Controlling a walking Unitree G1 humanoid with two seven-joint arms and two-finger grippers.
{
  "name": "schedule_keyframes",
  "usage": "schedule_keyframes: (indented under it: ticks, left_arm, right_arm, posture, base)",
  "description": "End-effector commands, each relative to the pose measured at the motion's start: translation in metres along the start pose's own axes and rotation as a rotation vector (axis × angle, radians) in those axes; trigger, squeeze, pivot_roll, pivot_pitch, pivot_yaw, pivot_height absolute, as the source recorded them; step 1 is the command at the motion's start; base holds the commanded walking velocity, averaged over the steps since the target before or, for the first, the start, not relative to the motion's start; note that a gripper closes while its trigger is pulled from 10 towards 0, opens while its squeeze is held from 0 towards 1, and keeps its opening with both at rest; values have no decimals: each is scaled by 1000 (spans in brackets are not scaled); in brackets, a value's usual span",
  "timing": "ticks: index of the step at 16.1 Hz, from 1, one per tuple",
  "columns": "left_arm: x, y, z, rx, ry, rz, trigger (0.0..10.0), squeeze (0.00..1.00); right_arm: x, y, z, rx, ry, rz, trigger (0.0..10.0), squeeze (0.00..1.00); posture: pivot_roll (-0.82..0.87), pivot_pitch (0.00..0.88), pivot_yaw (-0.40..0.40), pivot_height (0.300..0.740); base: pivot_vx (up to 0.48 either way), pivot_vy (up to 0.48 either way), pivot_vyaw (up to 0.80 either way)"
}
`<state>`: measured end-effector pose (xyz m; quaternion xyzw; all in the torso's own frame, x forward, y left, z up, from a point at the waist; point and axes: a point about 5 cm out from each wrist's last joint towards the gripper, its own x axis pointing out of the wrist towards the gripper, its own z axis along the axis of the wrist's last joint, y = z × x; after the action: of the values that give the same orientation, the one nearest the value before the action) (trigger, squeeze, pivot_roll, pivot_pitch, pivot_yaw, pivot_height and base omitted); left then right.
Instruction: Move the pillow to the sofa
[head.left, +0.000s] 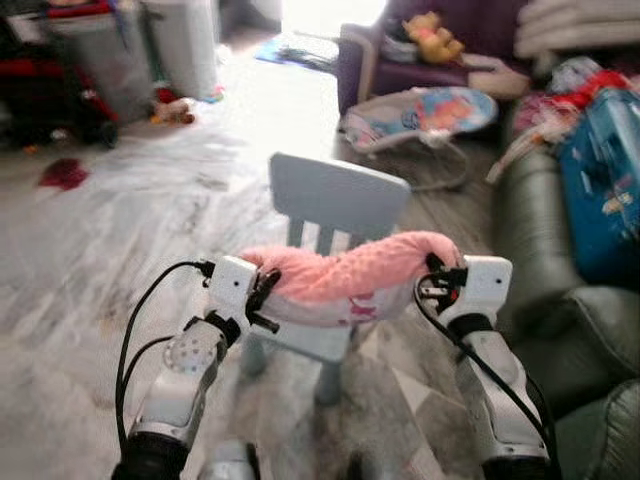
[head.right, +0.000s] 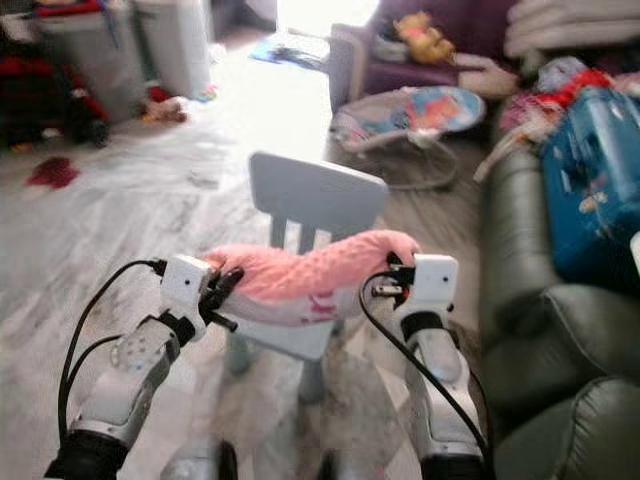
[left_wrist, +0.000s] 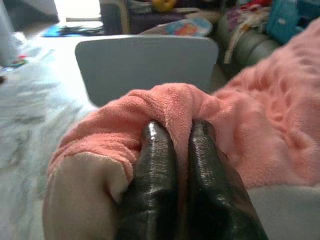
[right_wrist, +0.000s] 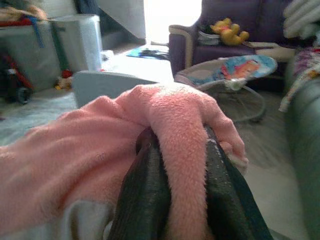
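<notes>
A pink fuzzy pillow (head.left: 345, 280) with a pale underside hangs between my two grippers, just above the seat of a small light-blue child's chair (head.left: 338, 200). My left gripper (head.left: 262, 292) is shut on the pillow's left end; its black fingers (left_wrist: 155, 170) pinch a fold of pink fleece. My right gripper (head.left: 436, 278) is shut on the right end, with the fabric bunched between its fingers (right_wrist: 150, 200). The dark green leather sofa (head.left: 560, 300) stands to my right, an arm's reach from the pillow.
A blue box (head.left: 605, 190) and piled clothes (head.left: 565, 95) lie on the sofa's far part. A baby bouncer (head.left: 420, 115) sits beyond the chair, before a purple armchair (head.left: 400, 60) with a yellow toy (head.left: 432, 38). Storage bins (head.left: 130, 50) stand at far left. Marble floor (head.left: 100, 250) spreads left.
</notes>
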<state>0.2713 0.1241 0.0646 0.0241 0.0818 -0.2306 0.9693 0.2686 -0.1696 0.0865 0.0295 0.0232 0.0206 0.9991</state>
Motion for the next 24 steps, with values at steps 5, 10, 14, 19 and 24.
schedule_keyframes:
  ticks: [5,10,14,19,24]
  left_arm:
    - [1,-8,0,-1,-4,-36,10000,0]
    - [1,-8,0,-21,0,-39,10000,0]
    - [-1,-7,-1,-26,1,-38,10000,0]
    - [-1,-8,-1,-22,3,-48,10000,0]
    - [0,-11,-1,-22,6,-57,10000,0]
  right_arm:
    - [-2,-1,1,-2,-3,-8,10000,0]
    - [-1,-1,0,-3,2,-6,10000,0]
    - [-2,1,-3,-5,13,-3,10000,0]
    - [2,2,-2,-6,10,-1,10000,0]
    - [2,1,-2,-8,11,-6,10000,0]
  posture:
    - [-57,0,-22,740]
    - [-53,0,-26,740]
    - [-48,0,-28,740]
    - [-41,0,-31,740]
    - [-49,0,-24,740]
  base:
    - [-241,0,0]
    - [0,54,0]
    - [0,478,0]
    - [0,480,0]
    - [0,480,-474]
